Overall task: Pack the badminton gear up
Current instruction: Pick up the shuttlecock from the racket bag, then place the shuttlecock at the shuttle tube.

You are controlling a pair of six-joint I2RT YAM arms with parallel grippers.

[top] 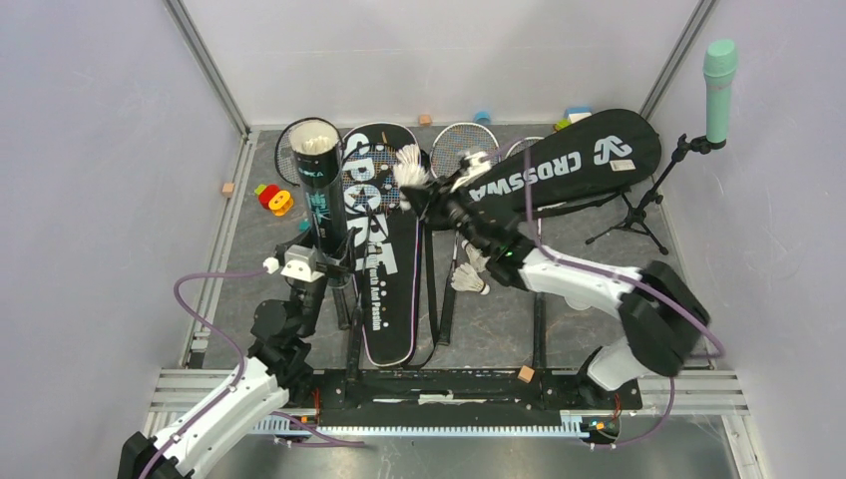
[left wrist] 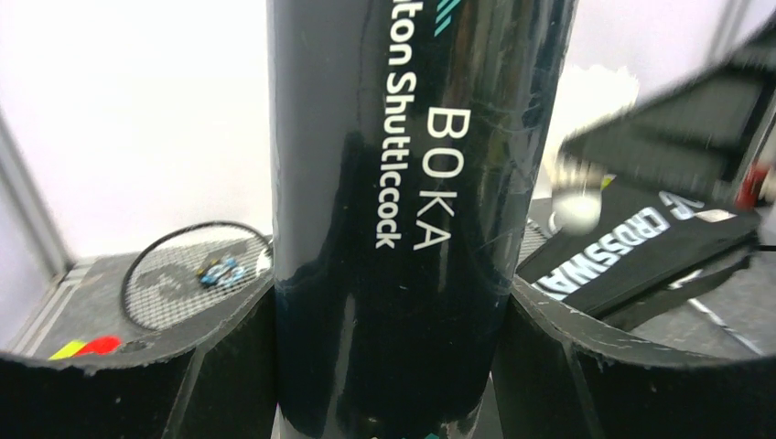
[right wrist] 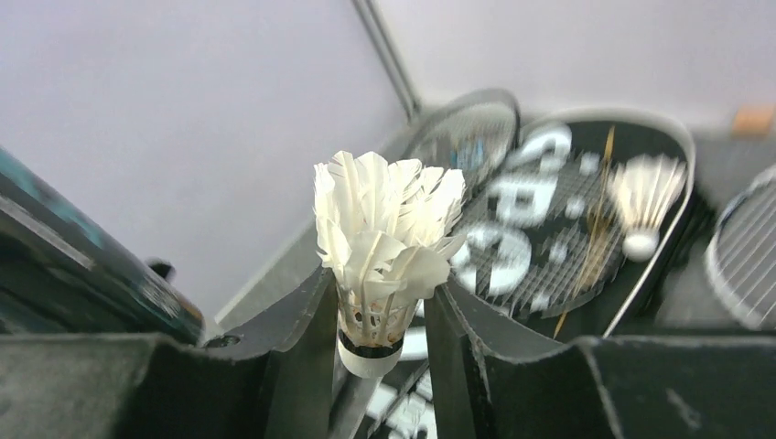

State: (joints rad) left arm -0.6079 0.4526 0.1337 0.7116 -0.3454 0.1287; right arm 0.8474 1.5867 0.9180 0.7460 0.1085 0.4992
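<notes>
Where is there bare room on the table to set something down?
Bare table lies left of the black tube, nearer than the toy blocks, and in front of the loose shuttlecock. The back is crowded with bags and rackets.

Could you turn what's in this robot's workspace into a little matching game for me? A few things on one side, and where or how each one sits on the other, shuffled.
Things
1. long black tube
2. feather shuttlecock
3. SPORT bag
4. mint-green microphone

Places or states
A. on a black stand at the right side
B. lying flat on the table
C. pinched in the right end effector
D. upright, gripped by the left end effector

Pairs: 1-D, 2-C, 3-B, 4-A
</notes>
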